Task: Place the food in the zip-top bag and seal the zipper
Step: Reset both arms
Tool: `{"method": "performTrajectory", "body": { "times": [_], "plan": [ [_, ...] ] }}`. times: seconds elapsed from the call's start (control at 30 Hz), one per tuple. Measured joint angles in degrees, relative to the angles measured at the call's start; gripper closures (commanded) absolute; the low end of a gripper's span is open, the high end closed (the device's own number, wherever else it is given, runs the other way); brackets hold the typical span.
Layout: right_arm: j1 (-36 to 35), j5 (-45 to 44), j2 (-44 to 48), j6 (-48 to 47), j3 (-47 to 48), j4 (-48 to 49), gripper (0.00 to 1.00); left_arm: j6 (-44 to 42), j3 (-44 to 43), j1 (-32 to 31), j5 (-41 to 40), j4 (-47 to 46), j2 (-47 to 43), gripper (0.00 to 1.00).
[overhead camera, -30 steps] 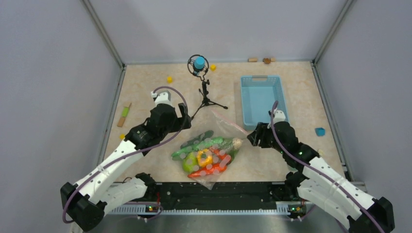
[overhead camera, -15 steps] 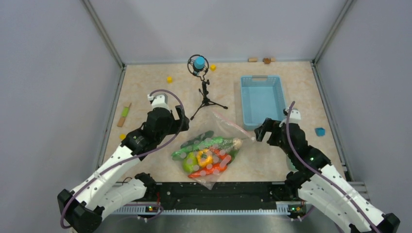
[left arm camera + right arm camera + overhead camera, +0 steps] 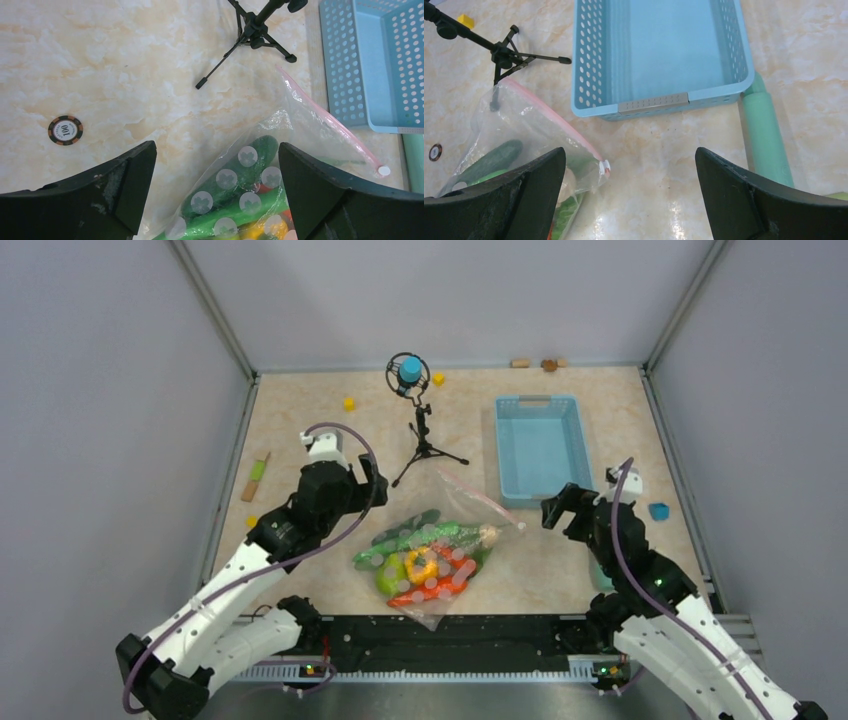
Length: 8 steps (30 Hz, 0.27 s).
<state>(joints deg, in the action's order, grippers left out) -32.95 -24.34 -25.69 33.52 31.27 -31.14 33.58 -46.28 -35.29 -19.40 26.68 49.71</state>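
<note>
top external view: zip-top bag [image 3: 432, 592] lying at the middle of the desk's near edge. food [image 3: 420, 565] inside (cucumbers, peppers, carrot show through). zipper [image 3: 480, 500] along its far-right side, toward a blue basket [image 3: 503, 455]. left gripper [image 3: 215, 150] above the bag's left, jaws spread, empty. right gripper [image 3: 630, 152] at its right, likewise spread, empty.

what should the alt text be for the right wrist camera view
The right gripper, open and holding nothing, hovers over a marbled tabletop. At left lies the clear zip-top bag with its pink zipper and a green cucumber inside. Ahead sits a light blue basket, a pale teal cylinder beside it, and a black tripod at upper left.
</note>
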Motion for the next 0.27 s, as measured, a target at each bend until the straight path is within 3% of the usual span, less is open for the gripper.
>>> {"method": "performTrajectory", "body": {
  "times": [0.27],
  "plan": [
    [0.0,-0.5,1.1,0.0,-0.1,-0.7,0.01,0.8,-0.1,0.0,-3.0,1.0,-1.7,0.03]
  ]
}}
